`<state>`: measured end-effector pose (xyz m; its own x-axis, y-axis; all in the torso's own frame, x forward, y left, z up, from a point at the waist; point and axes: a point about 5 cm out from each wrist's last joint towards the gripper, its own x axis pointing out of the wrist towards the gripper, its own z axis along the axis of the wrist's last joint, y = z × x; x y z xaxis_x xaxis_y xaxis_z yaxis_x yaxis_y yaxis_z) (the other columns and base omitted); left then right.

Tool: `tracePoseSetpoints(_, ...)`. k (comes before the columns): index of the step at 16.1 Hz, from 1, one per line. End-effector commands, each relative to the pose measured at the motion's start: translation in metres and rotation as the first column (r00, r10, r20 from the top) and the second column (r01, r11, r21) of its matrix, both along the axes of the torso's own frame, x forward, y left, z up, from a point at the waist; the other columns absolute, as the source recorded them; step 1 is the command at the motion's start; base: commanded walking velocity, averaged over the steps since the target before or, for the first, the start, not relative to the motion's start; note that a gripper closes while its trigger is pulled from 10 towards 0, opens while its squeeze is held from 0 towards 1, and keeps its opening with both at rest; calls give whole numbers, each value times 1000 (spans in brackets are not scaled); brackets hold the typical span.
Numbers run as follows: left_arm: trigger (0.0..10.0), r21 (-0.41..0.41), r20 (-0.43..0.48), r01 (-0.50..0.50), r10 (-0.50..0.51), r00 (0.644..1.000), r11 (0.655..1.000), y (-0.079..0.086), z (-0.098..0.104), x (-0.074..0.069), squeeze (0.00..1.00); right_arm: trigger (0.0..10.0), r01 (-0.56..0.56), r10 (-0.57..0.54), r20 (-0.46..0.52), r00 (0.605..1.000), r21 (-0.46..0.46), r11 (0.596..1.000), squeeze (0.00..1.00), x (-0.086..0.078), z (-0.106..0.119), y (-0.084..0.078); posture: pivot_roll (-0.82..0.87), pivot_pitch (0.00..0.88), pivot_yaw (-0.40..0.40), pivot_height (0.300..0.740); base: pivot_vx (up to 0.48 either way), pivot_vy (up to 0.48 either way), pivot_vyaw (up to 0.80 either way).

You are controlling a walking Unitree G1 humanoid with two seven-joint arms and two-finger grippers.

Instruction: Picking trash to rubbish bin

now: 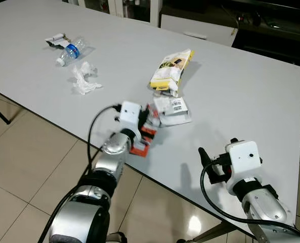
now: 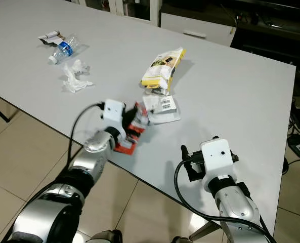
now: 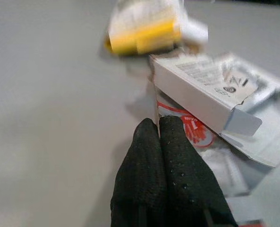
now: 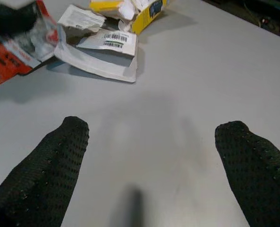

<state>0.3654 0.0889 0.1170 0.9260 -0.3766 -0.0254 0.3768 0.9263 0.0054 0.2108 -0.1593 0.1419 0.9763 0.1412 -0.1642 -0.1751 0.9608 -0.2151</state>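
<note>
A red and white carton (image 1: 141, 140) lies on the table, inside its near edge. My left gripper (image 1: 147, 126) is shut, and in the left wrist view the carton's thin edge (image 3: 157, 106) runs in between the fingertips (image 3: 147, 137). Just beyond lie a flat white packet with a barcode (image 1: 173, 108) and a yellow snack bag (image 1: 171, 68). My right gripper (image 4: 151, 156) hovers open above bare tabletop, to the right of that pile, with nothing between its fingers (image 4: 59, 161).
Far left on the white table (image 1: 241, 96) lie a crushed water bottle (image 1: 71, 50), a crumpled tissue (image 1: 84, 79) and a small wrapper (image 1: 54, 39). Tiled floor (image 1: 18, 167) lies below the near edge. Dark furniture stands behind the table.
</note>
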Motion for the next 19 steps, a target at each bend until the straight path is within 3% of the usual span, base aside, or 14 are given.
tracePoseSetpoints(1,0,1,47,-7,7,999,1000,2,6,0,0,10000,13,-13,7,1000,-6,1000,0,0,0,-3,34,119,6,740,0,0,0)
tracePoseSetpoints(9,0,-12,241,-35,37,970,999,13,31,-8,0,10000,6,-5,20,1000,-15,1000,0,1,0,-4,51,130,-15,740,0,0,0)
tracePoseSetpoints(13,0,7,350,-81,73,934,997,23,58,-11,0,10000,2,-1,22,1000,-4,1000,0,4,-2,-2,80,138,-15,740,0,0,0)
tracePoseSetpoints(16,0,71,407,-123,84,909,990,39,72,-16,0,10000,3,-3,13,1000,56,998,0,9,-6,-1,103,145,-15,740,0,0,0)
tracePoseSetpoints(19,0,121,414,-164,100,905,979,53,72,-21,0,10000,3,-2,-3,1000,154,988,0,17,-10,0,144,158,-16,740,0,0,0)
